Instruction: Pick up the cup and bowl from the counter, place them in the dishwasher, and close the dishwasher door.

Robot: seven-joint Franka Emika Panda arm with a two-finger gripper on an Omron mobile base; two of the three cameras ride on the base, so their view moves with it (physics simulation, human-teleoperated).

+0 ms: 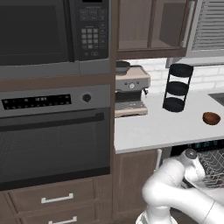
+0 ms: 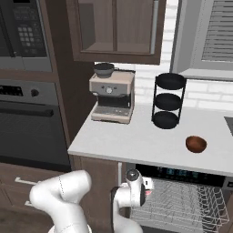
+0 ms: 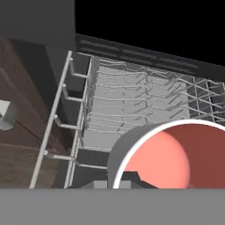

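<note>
Visibly, 1 cup [image 3: 169,154] over rack [image 3: 132,101], 1 bowl [image 2: 196,144] on counter [image 2: 136,141].

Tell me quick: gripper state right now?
Gripper: shut on the cup, held over the dishwasher rack.

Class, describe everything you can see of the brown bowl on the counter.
The bowl is small, round and reddish-brown with a glossy, wood-like look. It sits upright on the pale counter, to the right of the black three-tier stand and apart from it. It rests above the open dishwasher with its wire rack. Nothing but the counter touches it.
</note>
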